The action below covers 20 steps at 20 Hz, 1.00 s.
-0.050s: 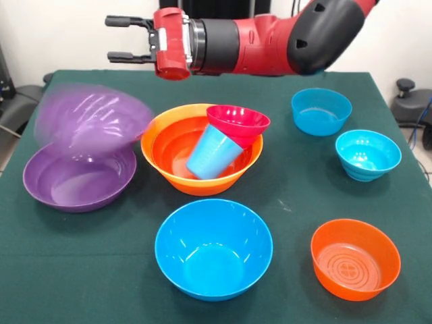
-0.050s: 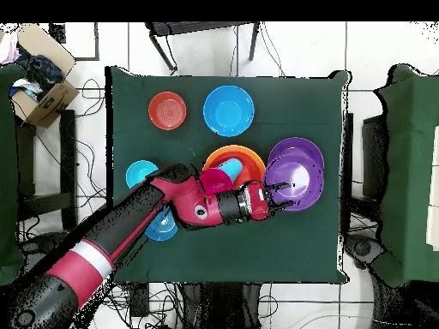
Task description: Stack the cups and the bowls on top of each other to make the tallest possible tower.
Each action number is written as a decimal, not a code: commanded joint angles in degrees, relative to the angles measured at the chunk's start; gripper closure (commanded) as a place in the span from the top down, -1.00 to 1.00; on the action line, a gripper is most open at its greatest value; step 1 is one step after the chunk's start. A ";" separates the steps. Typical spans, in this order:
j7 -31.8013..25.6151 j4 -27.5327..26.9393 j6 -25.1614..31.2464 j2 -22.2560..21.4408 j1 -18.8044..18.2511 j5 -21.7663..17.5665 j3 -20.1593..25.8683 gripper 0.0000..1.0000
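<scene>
gripper: gripper (image 1: 108, 39) hangs high above the table, fingers spread apart, nothing held
tower: big orange bowl (image 1: 201, 148) is the landmark; light blue cup (image 1: 212, 152) lies tilted inside it, magenta bowl (image 1: 237, 123) perched askew on the cup's end, leaning on the orange rim
purple: purple bowl (image 1: 79, 177) sits upright just left of the orange bowl in the front view; second purple bowl (image 1: 91, 116) above it is motion-blurred and tilted, looks mid-fall, unsupported
others: blue bowl (image 1: 214, 248) in front of the orange bowl; small orange bowl (image 1: 356, 258) front-right of it; two cyan bowls (image 1: 321, 111) (image 1: 368, 154) well to its right
handling: judging by looks, thin glossy plastic, light, stiff, slippery; bowls will slide and bounce when dropped. Best hold is a pinch on the rim wall; cup by its tapered side
room: table (image 1: 297, 196) has open cloth between the orange bowl and the cyan pair; purple pair is close to the table's left edge
risk: tilted cup makes a poor base; anything added will likely slip off
</scene>
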 commanded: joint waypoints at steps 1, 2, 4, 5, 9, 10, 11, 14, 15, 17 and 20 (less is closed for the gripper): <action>-17.09 -11.36 9.02 4.61 -2.12 4.49 10.33 1.00; -17.37 -11.87 9.92 4.93 -2.26 4.62 10.30 1.00; -17.45 -12.81 11.22 5.34 -2.58 4.90 10.29 1.00; -17.51 -13.10 11.56 5.37 -2.68 4.96 10.33 1.00; -18.00 -12.90 11.58 4.71 -2.67 4.94 10.66 1.00; -18.34 -12.61 11.28 4.47 -2.59 4.82 10.75 1.00; -18.28 -12.37 11.08 4.32 -2.54 4.73 10.73 1.00; -18.40 -10.57 8.41 3.29 -2.10 3.53 10.81 1.00; -17.90 -9.60 6.35 2.74 -1.88 2.76 10.78 1.00; -16.68 -7.70 1.06 1.58 -1.51 0.69 10.81 1.00; -13.59 -3.34 -12.04 -1.77 -0.26 -3.92 11.17 1.00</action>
